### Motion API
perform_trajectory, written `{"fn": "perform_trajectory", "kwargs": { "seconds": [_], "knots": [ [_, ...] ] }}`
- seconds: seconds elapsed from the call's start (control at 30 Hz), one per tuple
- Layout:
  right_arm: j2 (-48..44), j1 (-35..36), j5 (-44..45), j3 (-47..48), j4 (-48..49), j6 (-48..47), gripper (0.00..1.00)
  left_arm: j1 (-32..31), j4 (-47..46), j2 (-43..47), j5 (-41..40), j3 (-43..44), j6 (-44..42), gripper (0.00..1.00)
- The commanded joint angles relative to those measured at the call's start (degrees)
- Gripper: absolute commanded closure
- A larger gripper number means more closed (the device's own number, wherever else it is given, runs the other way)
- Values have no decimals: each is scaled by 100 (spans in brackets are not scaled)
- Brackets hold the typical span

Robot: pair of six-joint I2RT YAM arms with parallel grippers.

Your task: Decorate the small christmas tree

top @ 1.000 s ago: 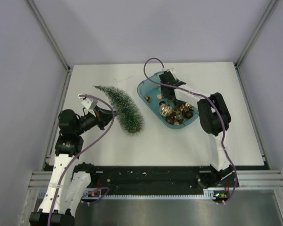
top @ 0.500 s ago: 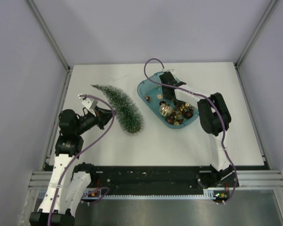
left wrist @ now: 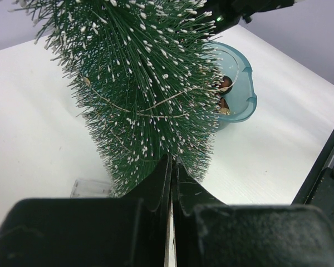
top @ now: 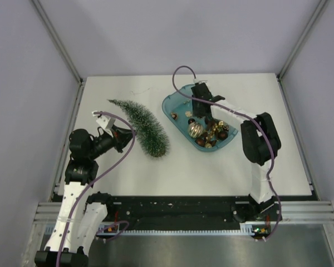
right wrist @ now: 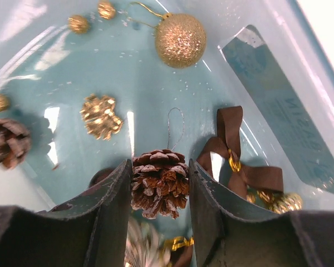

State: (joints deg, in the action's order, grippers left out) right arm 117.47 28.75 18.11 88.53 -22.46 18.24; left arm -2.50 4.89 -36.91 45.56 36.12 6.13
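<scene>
The small christmas tree (top: 145,125) stands upright on the white table, tip to the far left; in the left wrist view (left wrist: 150,89) a thin wire runs through its frosted bristles. My left gripper (top: 124,135) is shut, its tips (left wrist: 171,161) at the bristles of the tree's near side. My right gripper (top: 202,114) reaches down into the teal tray (top: 170,108). Its jaws (right wrist: 160,183) press both sides of a brown pine cone (right wrist: 160,186) with a thin hanging loop.
The tray (right wrist: 156,83) holds a gold glitter ball (right wrist: 180,40), a gold cone (right wrist: 100,115), a brown ribbon bow (right wrist: 234,161), another brown pine cone (right wrist: 8,142) and a striped ball (top: 195,129). A clear small box (left wrist: 92,188) lies by the tree.
The tree's tip has shifted slightly left. The right arm's elbow has swung to the right while its gripper stayed in the tray.
</scene>
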Motion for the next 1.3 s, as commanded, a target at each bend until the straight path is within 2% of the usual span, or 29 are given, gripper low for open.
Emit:
{"fn": "perform_trajectory", "kwargs": {
  "seconds": [0.0, 0.2, 0.37, 0.5, 0.7, 0.83, 0.97, 1.27],
  "knots": [
    [-1251, 34, -491, -90, 250, 57, 83, 31, -225, 43, 23, 194, 81, 96],
    [-2552, 34, -1773, -880, 838, 188, 84, 31, -251, 69, 49, 168, 108, 97],
    [-3449, 25, -3881, -1688, 1708, 425, 82, 31, -277, 78, 84, 159, 125, 98],
    [-3862, 25, -5341, -2111, 2437, 715, 81, 31, -295, 69, 120, 167, 151, 99],
    [-4004, 34, -6713, -2498, 3579, 1339, 80, 30, -295, 87, 172, 159, 187, 100],
    [-3846, 148, -7189, -2429, 3942, 1498, 80, 31, -304, 87, 190, 167, 222, 100],
    [-3609, 385, -7391, -2051, 3486, 1095, 80, 31, -313, 69, 190, 176, 222, 100],
    [-3108, 570, -7103, -1489, 2388, 225, 81, 31, -348, 61, 208, 141, 204, 100]
  ]
}}
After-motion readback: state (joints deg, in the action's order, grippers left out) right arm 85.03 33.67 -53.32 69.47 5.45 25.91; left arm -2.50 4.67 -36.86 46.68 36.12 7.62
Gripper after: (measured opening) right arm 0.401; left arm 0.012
